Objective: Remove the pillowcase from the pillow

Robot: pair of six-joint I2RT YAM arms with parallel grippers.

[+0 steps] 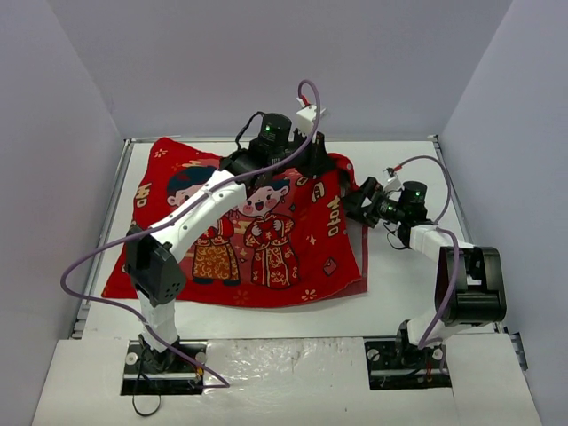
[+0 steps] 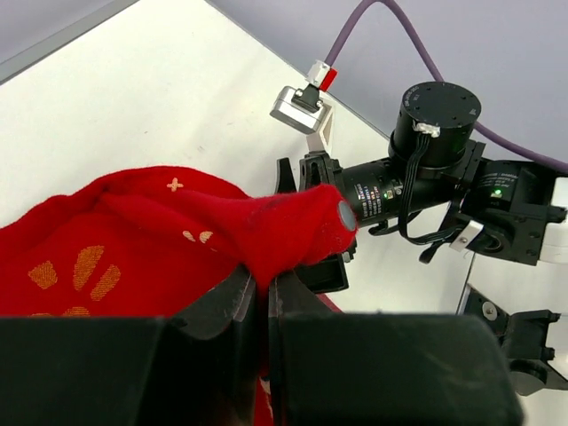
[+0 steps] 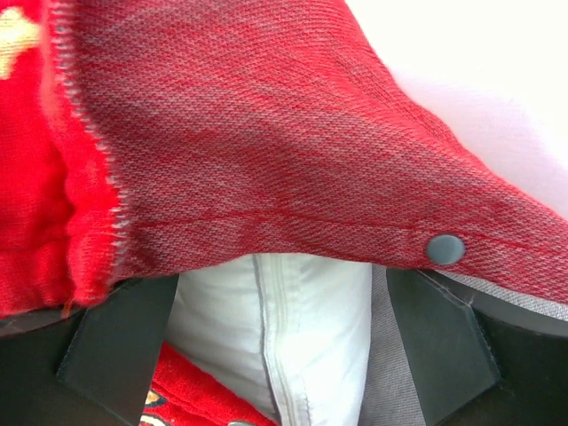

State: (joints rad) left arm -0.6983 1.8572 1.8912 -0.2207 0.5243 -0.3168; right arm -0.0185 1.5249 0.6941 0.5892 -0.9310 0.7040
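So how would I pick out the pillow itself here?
Find the red pillowcase spread across the table. At its open right edge, by the right hand, the pillow peeks out. It is plain white with a seam, unlike the printed red cover.

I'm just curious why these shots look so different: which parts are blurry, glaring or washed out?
Top external view: soft, even light, with glare on the glossy board at the bottom. Left wrist view: the left gripper looms dark and blurred, the pillowcase sharper. Right wrist view: the weave is crisp, the table washed out white.
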